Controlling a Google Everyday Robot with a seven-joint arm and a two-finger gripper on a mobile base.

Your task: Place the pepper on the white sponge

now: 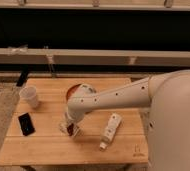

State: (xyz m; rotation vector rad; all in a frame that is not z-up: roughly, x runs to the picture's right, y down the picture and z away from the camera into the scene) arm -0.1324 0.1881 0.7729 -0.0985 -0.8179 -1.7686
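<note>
The smooth white arm point(123, 95) curves down over the pale wooden desk point(48, 145). Its pincer point(73, 129) is clamped on the small, tapered dark-red pepper point(75, 132), right at the white sponge point(66, 126) (a rounded, off-white block). A round orange bowl point(72, 91) sits just behind.

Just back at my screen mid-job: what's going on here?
The robot's arm reaches down over the wooden table. Its gripper is shut on the pepper, low and right at the white sponge; the pepper is not yet released. The bowl, cup, phone and bottle sit elsewhere on the table.
</note>
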